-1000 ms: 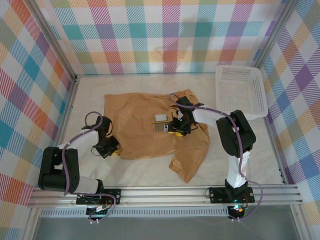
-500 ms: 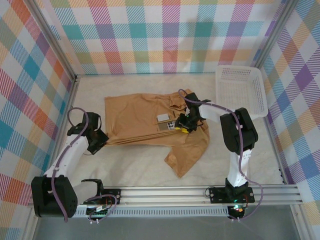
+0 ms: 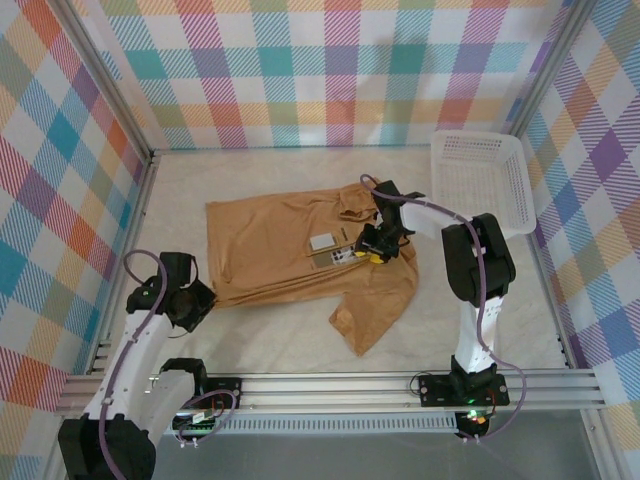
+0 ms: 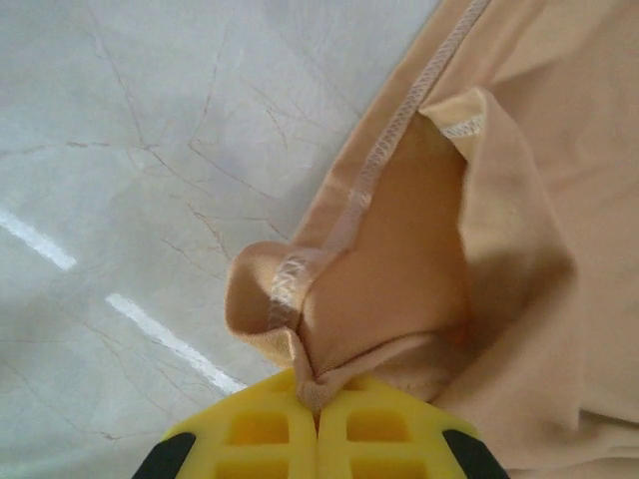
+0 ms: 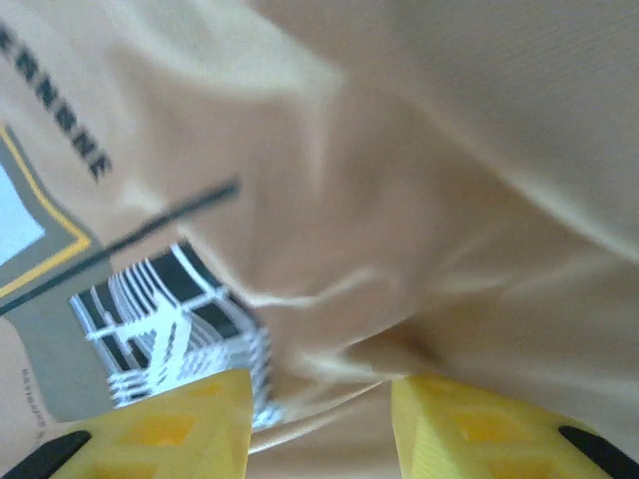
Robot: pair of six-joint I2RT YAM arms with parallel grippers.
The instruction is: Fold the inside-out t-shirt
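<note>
Shirt: the inside-out t-shirt (image 3: 280, 235) lies mid-tabletop (image 3: 250, 335), partly spread, its right side rumpled and its white label (image 3: 322, 241) facing up.
Left pincer (image 4: 318, 394): clamped tight on a hem corner at the shirt's near left edge (the stitched seam curls just above the pads).
Right pincer (image 5: 319, 399): fingers set apart over the printed patch beside the label, with fabric ridged between them but not visibly pinched.
Risk, slip: the left grab is thin, so a hard pull may free the hem.
Risk, skew: a one-sided pull could drag the whole shirt instead of folding it.
Risk, bunching: the right pincer may gather several layers as it closes.
</note>
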